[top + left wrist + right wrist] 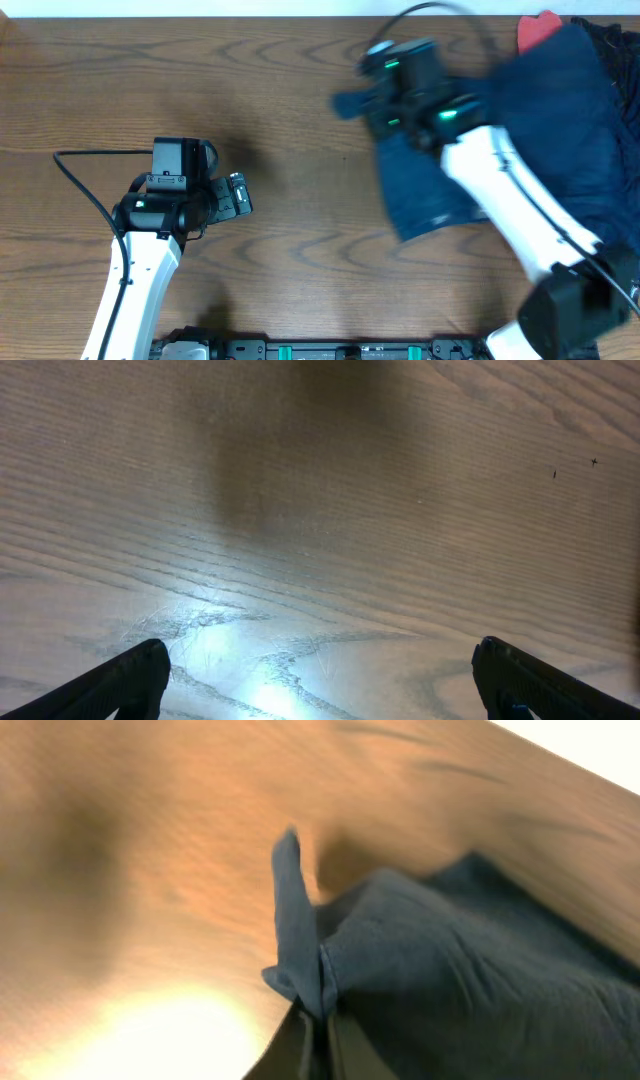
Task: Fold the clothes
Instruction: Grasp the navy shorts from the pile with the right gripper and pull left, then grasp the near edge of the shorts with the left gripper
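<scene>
Navy garment [420, 190] lies behind the right gripper [318, 1025] — pinched by one corner, its bulk toward that arm's base; the left gripper [320, 685] — jaws spread, empty — stands well apart.

A: Overhead is evenly bright, but the white right arm [520, 205] smears with motion blur at its black wrist.
B: Right wrist view is blurred throughout, the dark navy blue cloth [450, 960] soft. Left wrist is sharp, white glare on the brown wood-grain table [240, 670].
</scene>
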